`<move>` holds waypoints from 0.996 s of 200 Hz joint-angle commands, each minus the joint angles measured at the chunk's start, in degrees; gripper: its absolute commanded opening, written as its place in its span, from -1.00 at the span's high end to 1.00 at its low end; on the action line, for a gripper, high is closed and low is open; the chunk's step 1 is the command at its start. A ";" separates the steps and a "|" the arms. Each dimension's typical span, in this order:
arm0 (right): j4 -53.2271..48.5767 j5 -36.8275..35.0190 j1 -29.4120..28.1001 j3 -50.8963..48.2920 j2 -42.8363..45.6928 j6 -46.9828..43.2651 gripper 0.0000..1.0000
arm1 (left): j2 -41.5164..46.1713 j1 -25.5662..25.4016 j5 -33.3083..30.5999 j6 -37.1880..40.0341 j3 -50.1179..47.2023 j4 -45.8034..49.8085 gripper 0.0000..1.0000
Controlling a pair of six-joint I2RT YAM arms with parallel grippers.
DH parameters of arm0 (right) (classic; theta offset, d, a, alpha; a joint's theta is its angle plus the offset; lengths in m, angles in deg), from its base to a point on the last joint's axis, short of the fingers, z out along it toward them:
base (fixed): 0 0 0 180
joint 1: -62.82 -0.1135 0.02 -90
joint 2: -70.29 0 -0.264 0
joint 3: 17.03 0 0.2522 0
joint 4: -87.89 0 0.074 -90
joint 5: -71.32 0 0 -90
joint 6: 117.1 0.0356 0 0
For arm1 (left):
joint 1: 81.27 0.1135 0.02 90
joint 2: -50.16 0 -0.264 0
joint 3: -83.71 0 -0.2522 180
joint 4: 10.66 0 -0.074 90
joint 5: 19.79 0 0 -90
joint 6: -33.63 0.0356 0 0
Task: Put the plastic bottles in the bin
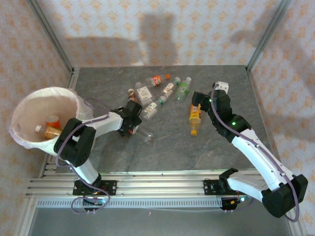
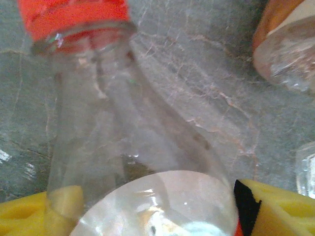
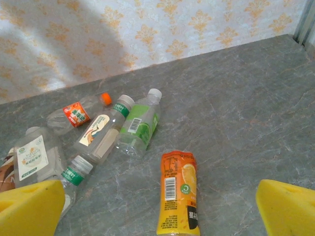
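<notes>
Bin (image 1: 44, 118) sits well off to the left of the left hand (image 1: 133, 116). That hand straddles a clear red-capped bottle (image 2: 133, 147), a yellow pad on either side; gripped or not, I cannot tell. More bottles (image 1: 160, 91) crowd just beyond it on the surface (image 1: 221, 147). Right hand (image 3: 160, 209) spread wide, an orange bottle (image 3: 178, 189) lying well below its pads, touching neither.

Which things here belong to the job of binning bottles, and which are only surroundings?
Job: orange-label bottle, green-label bottle, red-capped clear bottle, bin.
Surroundings: grey table, patterned wall, metal rail.
</notes>
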 commanded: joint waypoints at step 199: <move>12.16 26.38 0.00 -5.44 5.94 -11.15 -1.00 | 15.48 -7.41 -11.71 20.42 1.43 -5.99 -0.15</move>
